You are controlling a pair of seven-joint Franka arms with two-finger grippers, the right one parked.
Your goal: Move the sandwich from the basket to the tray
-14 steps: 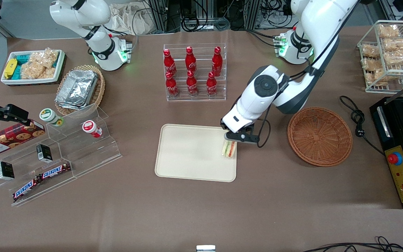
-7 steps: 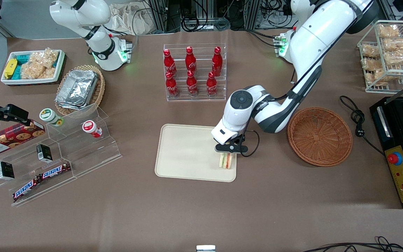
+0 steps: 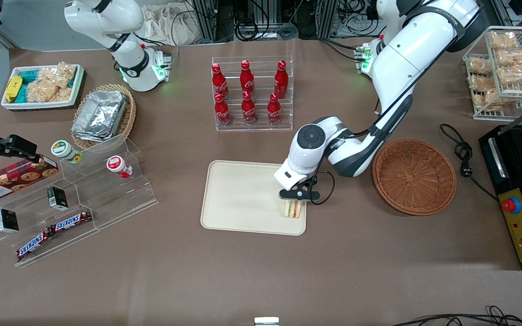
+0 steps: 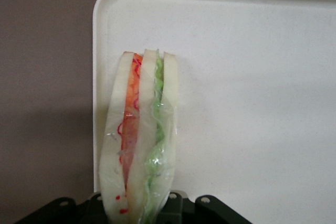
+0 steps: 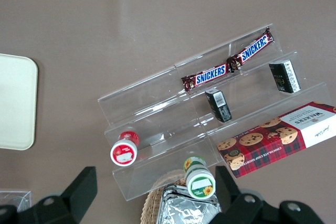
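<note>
Nearest the front camera, on the brown tabletop, lies the cream tray, its corner toward the working arm's end occupied by the sandwich. The wedge stands on edge over the tray floor just inside the rim; the wrist view shows pale bread slices, orange-red and green filling, and clear wrap. Whether its lower edge touches the tray cannot be told. Directly above it, the gripper is closed on the sandwich, the wedge's upper part running up into the black gripper body. Beside the tray, toward the working arm's end of the tabletop, sits the round reddish-brown wicker basket, well apart from the sandwich and holding nothing visible. Toward the parked arm's end, a clear stepped display carries Snickers bars and small jars. Farther from the camera than the tray, a clear rack holds six red bottles.
</note>
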